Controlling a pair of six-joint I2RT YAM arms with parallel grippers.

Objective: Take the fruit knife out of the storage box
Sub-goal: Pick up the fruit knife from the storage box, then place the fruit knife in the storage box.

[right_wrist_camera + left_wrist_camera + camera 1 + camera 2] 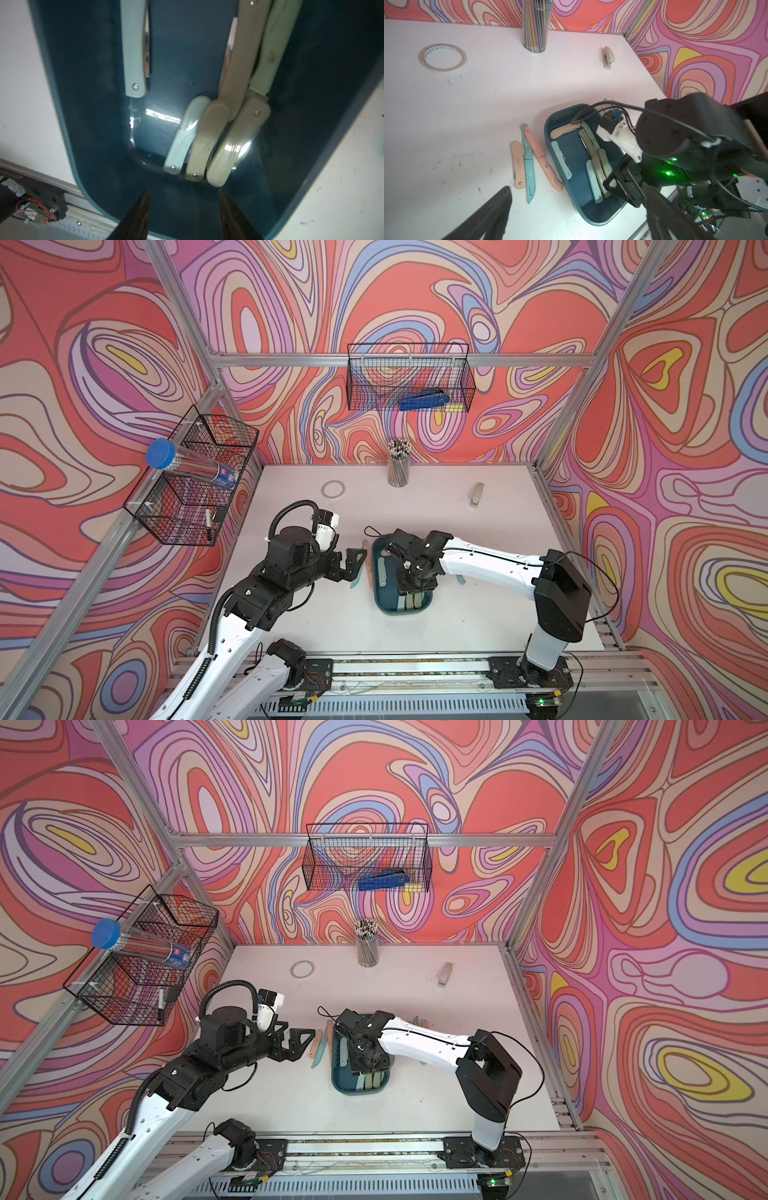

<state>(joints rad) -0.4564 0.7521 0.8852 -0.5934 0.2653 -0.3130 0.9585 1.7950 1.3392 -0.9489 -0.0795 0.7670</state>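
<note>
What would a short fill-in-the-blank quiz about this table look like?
Between the left gripper and the storage box lie ___ knives.
The right gripper points down into the ___.
The left gripper's open jaws hold ___.
The clear cup at the back of the table holds ___.
Missing words: three; storage box; nothing; pencils.

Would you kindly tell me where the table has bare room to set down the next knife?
Bare: the patch between the tape ring, the pencil cup, the stapler and the storage box; also the front strip between box and rail. Crowded: along the box's left side, where three knives lie, and inside it under the right gripper.
</note>
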